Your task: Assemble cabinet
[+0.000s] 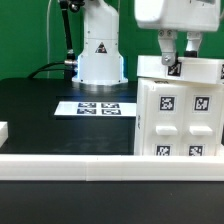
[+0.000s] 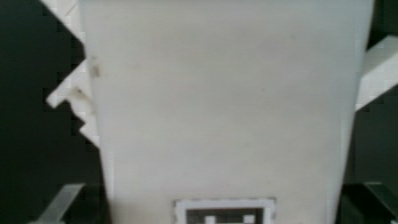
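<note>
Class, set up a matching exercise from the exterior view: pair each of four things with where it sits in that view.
Things:
1. cabinet
2. marker board
3. robot base
4. tool

Places:
A. flat on the black table, centre
B. at the cabinet's top edge
C. behind the marker board
D. on the view's right, upright

Pairs: 1-D, 2-A, 3-C, 4-B

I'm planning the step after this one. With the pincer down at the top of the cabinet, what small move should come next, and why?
Probably a small, slow push down. The pincer sits at the top panel of the cabinet, and the wrist view shows the white panel filling the space between the fingers. The fingers most likely grip the panel.
</note>
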